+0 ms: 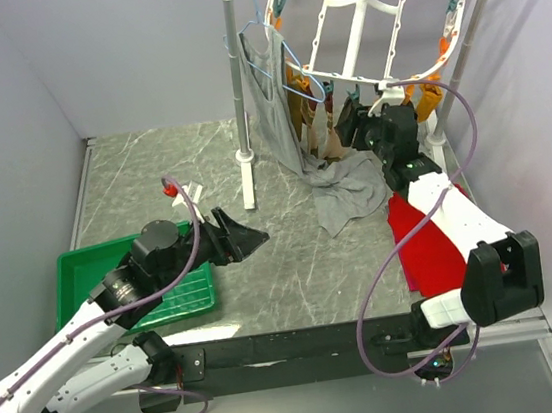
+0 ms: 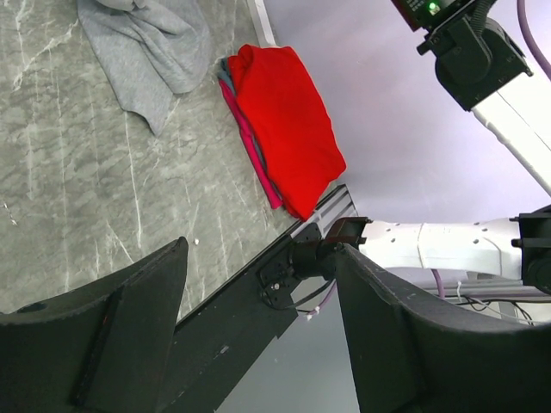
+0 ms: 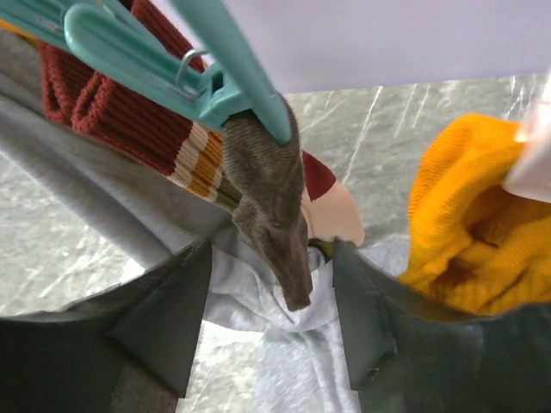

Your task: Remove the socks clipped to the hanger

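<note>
- At the lower rim of the hanger (image 1: 362,17), which hangs from the rail over the far side of the table (image 1: 152,181): the socks (image 1: 315,126) are still clipped on. A brown and tan cluster is on the left, and a mustard-orange sock (image 1: 429,97) is on the right.
- Progress, as judged: no freed sock is visible anywhere, so the task appears barely begun, and every visible sock has yet to be pulled from its clip.
- Right gripper (image 3: 271,258): raised to the rim with its jaws partly apart. A grey-brown sock (image 3: 271,198) dangles from a teal clip (image 3: 172,60) between the fingers (image 3: 164,318). A gap shows on each side, so nothing is gripped.
- Neighbours in the wrist view: a maroon striped sock (image 3: 103,103) to one side, the mustard-orange sock to the other.
- Left gripper (image 2: 263,248): high over the table near a green tray (image 1: 82,266), with jaws wide, holding and touching nothing.
</note>
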